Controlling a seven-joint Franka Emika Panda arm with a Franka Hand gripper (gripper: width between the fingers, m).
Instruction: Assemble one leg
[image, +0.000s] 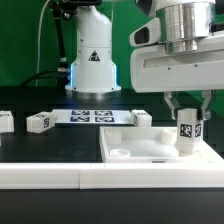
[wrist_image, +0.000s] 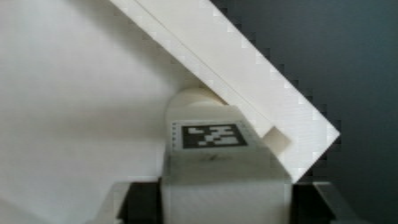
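My gripper (image: 186, 118) is shut on a small white leg (image: 186, 132) with a black-and-white tag. It holds the leg upright over the near right corner of the large white tabletop (image: 140, 148), and the leg's lower end is at the tray's surface. In the wrist view the leg (wrist_image: 217, 150) sits between my dark fingers (wrist_image: 143, 203), close against the tabletop's raised rim (wrist_image: 231, 70). Three more legs lie on the black table: one at the exterior view's far left (image: 5, 121), one beside it (image: 39, 122), one behind the tabletop (image: 141, 118).
The marker board (image: 92, 116) lies flat at the back of the table, in front of the white robot base (image: 92, 60). A white front ledge (image: 50, 175) runs along the near edge. A round hole (image: 120, 153) shows in the tabletop's near left corner.
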